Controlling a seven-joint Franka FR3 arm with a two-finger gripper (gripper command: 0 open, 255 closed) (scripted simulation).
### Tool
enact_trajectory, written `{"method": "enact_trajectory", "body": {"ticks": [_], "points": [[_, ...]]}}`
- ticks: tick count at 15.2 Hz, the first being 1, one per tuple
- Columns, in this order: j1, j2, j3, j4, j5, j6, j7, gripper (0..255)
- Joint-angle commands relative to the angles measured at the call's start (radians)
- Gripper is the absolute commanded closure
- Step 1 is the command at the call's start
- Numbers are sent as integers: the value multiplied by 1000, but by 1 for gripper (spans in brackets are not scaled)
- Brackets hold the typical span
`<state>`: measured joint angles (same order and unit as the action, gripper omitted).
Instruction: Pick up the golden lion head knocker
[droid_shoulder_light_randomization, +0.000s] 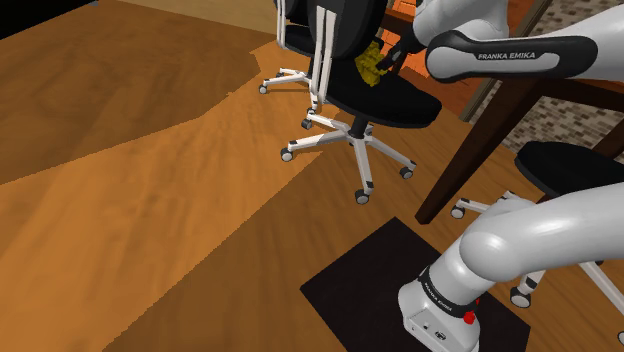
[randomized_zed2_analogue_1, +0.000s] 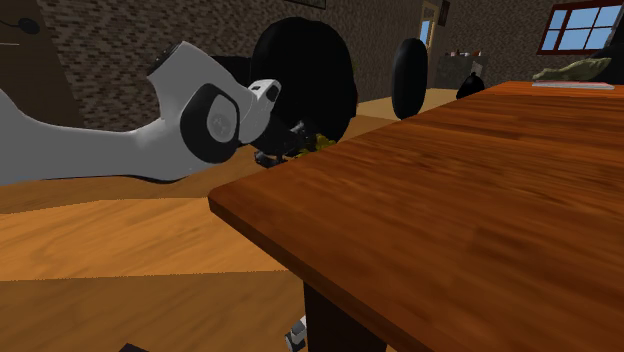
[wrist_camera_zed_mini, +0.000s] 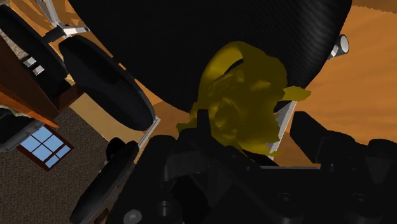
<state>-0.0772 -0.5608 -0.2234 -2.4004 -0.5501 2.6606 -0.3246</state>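
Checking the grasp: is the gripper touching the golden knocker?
Cannot tell. Wrist view: the golden knocker sits at the gripper, yet no contact or gap shows plainly.

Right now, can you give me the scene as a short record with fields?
target: knocker, golden, over the black chair seat
gripper: close against the knocker
lifted off the seat: cannot tell
nearby: wooden table
floor: wood
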Motion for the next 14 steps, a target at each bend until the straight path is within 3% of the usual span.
{"method": "enact_trajectory", "body": {"ticks": [1, 8, 14], "points": [[1, 9, 5, -11, -3, 8, 5, 255], [0, 11, 13, -12, -6, 9, 15, 255], [26, -5, 2, 49, 28, -65, -28, 255]]}}
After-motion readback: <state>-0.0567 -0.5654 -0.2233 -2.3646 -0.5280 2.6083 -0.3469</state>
